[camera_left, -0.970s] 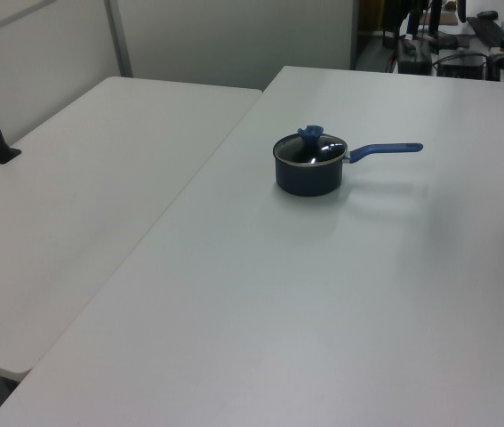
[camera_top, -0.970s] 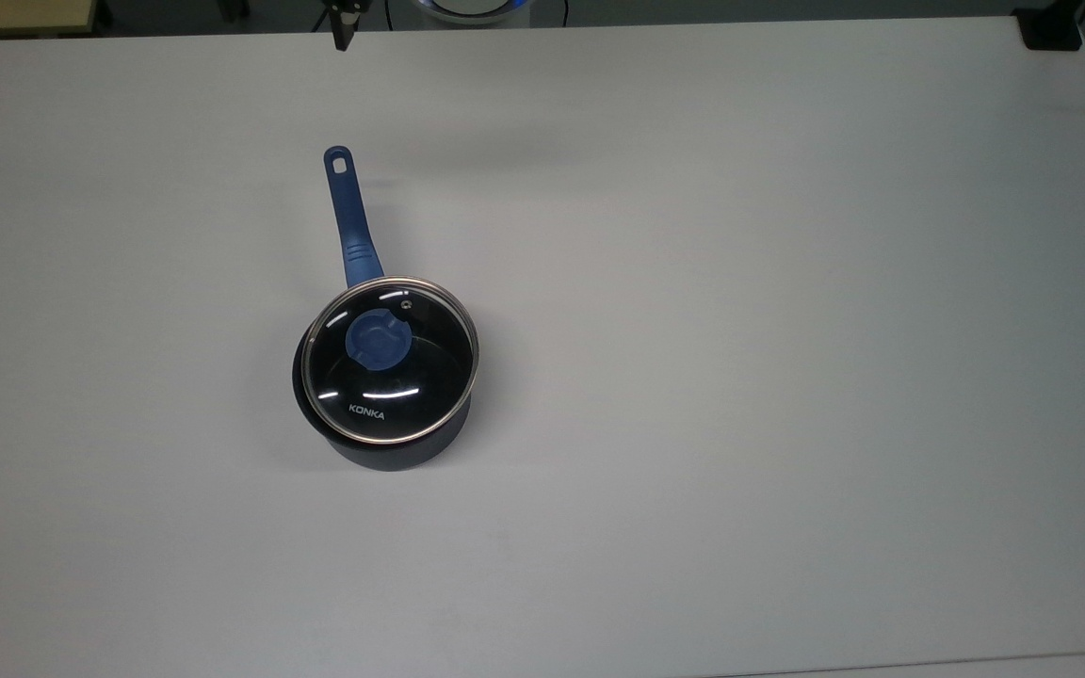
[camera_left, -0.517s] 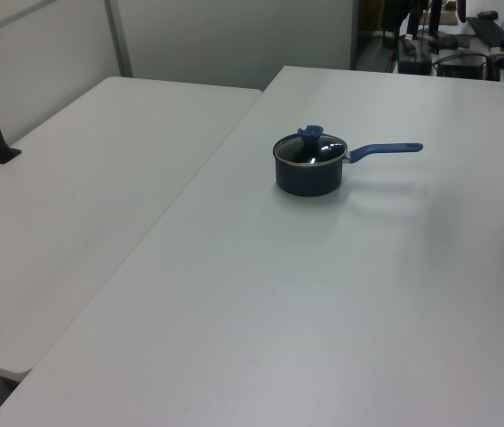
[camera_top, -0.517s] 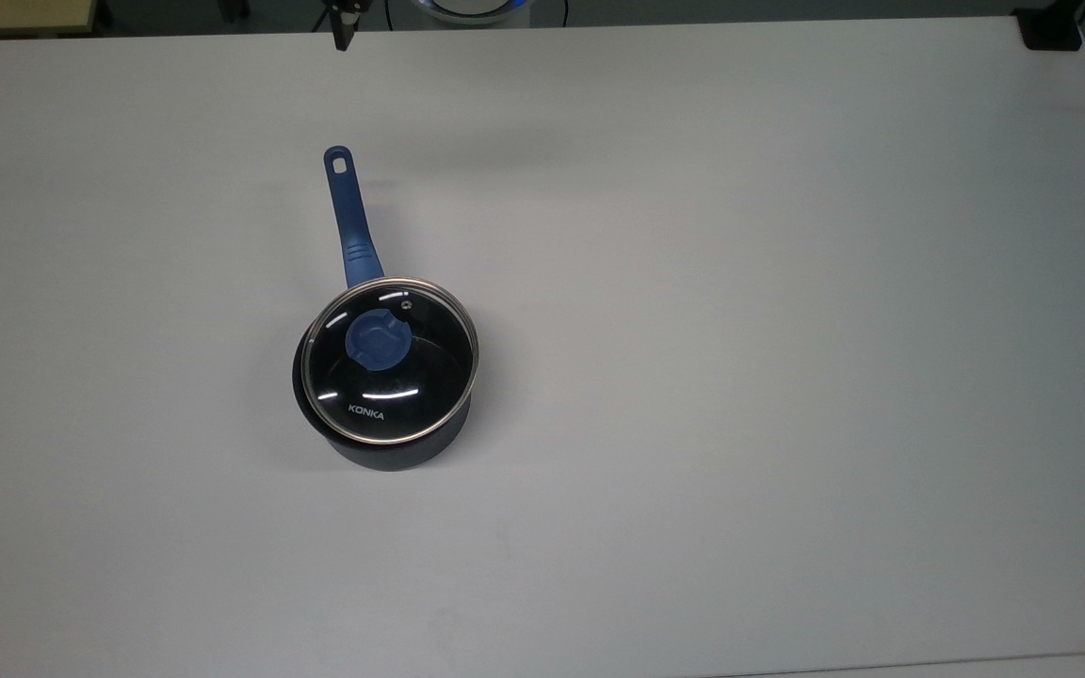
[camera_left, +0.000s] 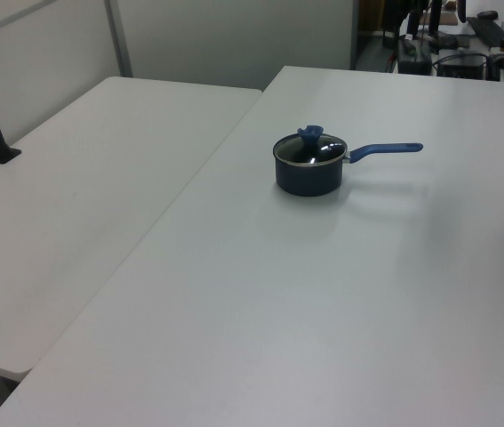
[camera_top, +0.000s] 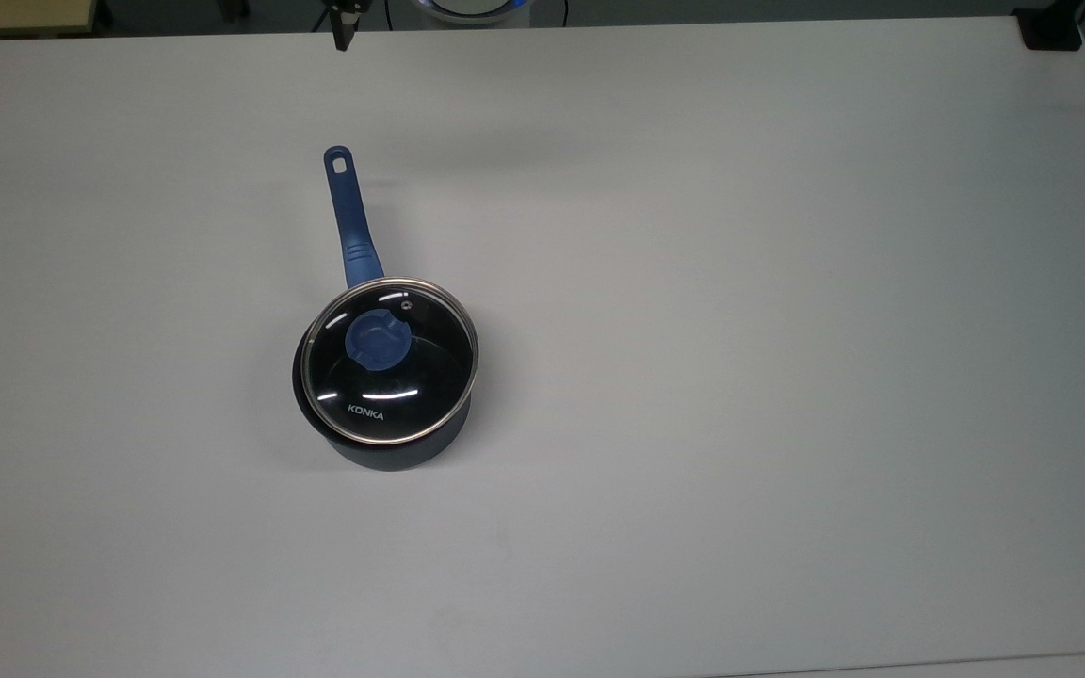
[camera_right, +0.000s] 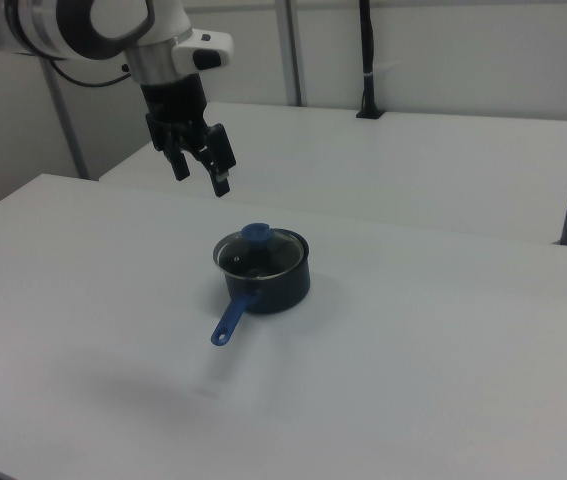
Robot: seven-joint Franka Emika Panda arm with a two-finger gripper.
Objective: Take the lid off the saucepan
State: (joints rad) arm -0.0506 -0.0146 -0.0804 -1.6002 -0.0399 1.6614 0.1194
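Approach step: gripper (camera_right: pixel 201 168) hangs high with fingers spread, empty, well apart from the saucepan (camera_top: pixel 382 414). Next, descend over the lid (camera_top: pixel 391 360) knob (camera_top: pixel 377 341) and close.

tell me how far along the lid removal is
Nothing looks done yet: the lid sits on the saucepan. In hand: the gripper hangs open and empty in the air, away from the blue knob. Left: descend, grip the knob, lift the lid clear.
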